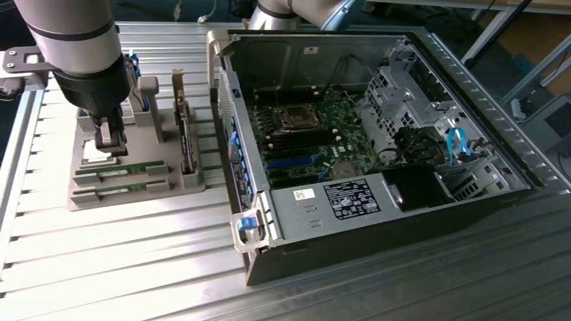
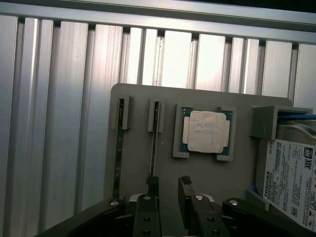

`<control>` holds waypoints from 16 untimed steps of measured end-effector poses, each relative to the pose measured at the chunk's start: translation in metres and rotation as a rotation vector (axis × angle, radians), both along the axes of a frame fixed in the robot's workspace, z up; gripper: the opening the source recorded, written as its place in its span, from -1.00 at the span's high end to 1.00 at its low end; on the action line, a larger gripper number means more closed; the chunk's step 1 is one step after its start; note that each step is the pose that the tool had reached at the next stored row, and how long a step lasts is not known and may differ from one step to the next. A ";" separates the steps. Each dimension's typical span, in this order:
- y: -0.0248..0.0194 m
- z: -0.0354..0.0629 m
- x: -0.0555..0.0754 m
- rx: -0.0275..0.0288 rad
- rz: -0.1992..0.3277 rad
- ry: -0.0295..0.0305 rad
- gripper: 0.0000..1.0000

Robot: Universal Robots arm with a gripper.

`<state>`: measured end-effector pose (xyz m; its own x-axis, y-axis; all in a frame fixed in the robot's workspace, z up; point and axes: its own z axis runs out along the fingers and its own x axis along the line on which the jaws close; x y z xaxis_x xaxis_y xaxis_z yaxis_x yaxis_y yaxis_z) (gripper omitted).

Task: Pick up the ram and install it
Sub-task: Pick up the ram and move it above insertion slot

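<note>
Two green ram sticks lie on edge in slots of a grey holder tray [image 1: 134, 200], one [image 1: 114, 172] nearer the gripper and one [image 1: 107, 193] nearer the tray's front. In the wrist view the same sticks appear as thin strips, one [image 2: 154, 143] running under a fingertip [image 2: 153, 183] and the other [image 2: 117, 163] off to the side. My gripper [image 1: 111, 148] hangs just above the tray, open, with bare tray between its fingers. In the wrist view the gripper [image 2: 169, 185] holds nothing.
The square silver processor [image 2: 206, 131] sits in its tray pocket beside the sticks, and a labelled hard drive [image 2: 289, 173] stands beyond it. A dark expansion card [image 1: 186, 144] stands upright on the tray. The open computer case [image 1: 384, 200] with its motherboard [image 1: 308, 137] lies on the exterior view's right.
</note>
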<state>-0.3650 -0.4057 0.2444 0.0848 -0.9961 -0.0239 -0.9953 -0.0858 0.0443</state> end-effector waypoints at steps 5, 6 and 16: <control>0.0000 0.0000 0.000 0.0000 0.000 -0.0001 0.40; 0.0000 0.0000 0.000 0.0000 0.000 0.0000 0.40; -0.0158 0.0000 -0.001 0.0000 0.000 -0.0001 0.40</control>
<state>-0.3664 -0.4215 0.2444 0.0848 -0.9961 -0.0239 -0.9953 -0.0858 0.0442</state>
